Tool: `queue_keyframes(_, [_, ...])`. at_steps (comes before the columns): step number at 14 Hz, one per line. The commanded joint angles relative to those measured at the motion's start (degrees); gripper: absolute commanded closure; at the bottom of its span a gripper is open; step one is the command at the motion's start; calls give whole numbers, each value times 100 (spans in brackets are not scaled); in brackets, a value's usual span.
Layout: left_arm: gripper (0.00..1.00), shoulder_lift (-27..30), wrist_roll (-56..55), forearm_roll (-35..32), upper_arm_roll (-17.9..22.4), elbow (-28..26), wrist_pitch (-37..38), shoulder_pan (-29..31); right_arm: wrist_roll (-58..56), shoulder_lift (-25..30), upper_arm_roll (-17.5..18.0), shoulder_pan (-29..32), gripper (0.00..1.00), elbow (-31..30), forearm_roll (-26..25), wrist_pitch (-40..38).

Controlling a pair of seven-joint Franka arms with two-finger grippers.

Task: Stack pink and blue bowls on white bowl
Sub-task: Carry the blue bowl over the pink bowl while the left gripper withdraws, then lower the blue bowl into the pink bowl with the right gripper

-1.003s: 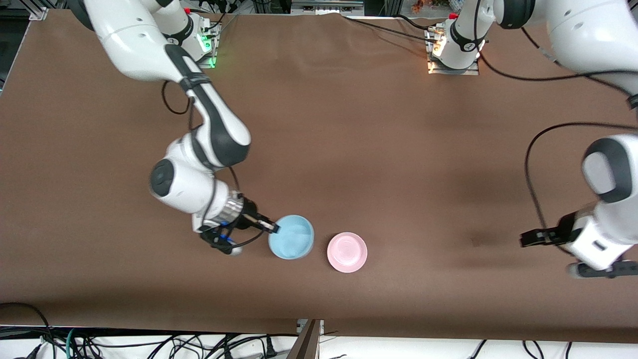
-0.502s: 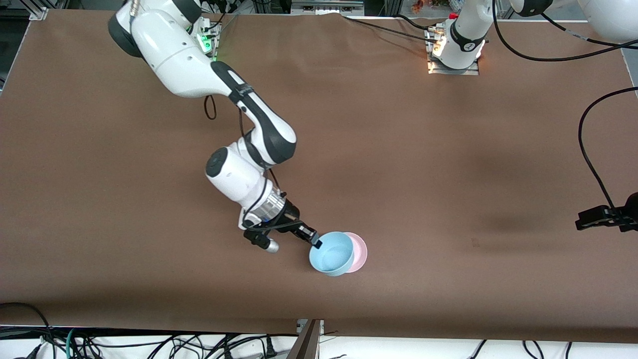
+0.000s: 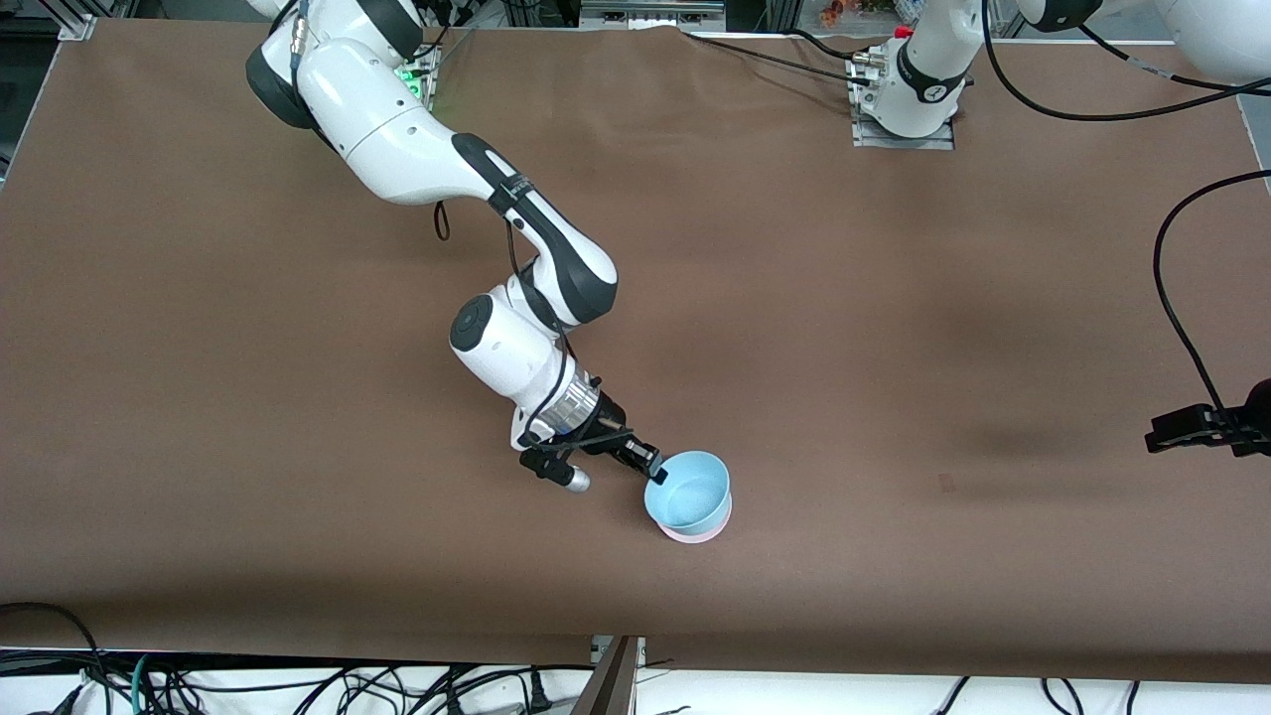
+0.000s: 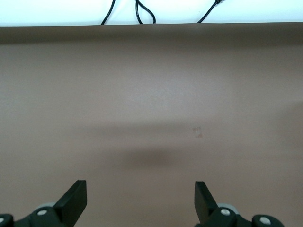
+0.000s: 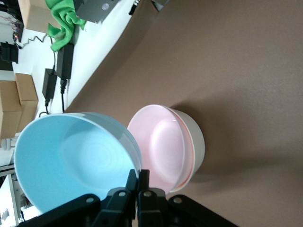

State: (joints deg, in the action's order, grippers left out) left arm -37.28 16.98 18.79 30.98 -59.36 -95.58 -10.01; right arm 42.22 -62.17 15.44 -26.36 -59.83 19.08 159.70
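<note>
While my right gripper (image 3: 654, 475) is clamped on the blue bowl's (image 3: 687, 491) rim, holding it over the pink bowl (image 5: 163, 149) near the table's (image 3: 199, 397) camera-side edge, a tilted release could seat it crooked. My right wrist view shows the pink bowl nested in a white bowl (image 5: 196, 142). My left gripper (image 4: 140, 202) waits with fingers apart.

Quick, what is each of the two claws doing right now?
Left gripper: jaws open, holding nothing.
Right gripper: jaws shut on the blue bowl rim.
</note>
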Motion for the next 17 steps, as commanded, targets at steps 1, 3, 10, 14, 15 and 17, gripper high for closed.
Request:
queue_keyframes(1, [0,178,122,-95,-4,-155,57,-45,-3,-111,3,-19,100,252,-1,-211])
queue_keyframes(3, [0,178,122,-95,-4,-155,66,-45,-38,-111,-23,-19,100,252,-18,-237])
queue_keyframes(10, [0,178,113,-95,-4,-155,128,-45,-100,-129,-137,-19,100,340,-335,-580])
queue_keyframes(14, [0,178,113,-95,-4,-155,163,-45,-547,-330,-137,-19,100,568,-335,-536])
queue_keyframes(15, [0,178,113,-95,-4,-155,163,-45,-574,-366,-137,-36,100,586,-335,-536])
queue_keyframes(17, [0,178,113,-95,-4,-155,163,-45,-609,-375,-146,-54,100,595,-335,-527])
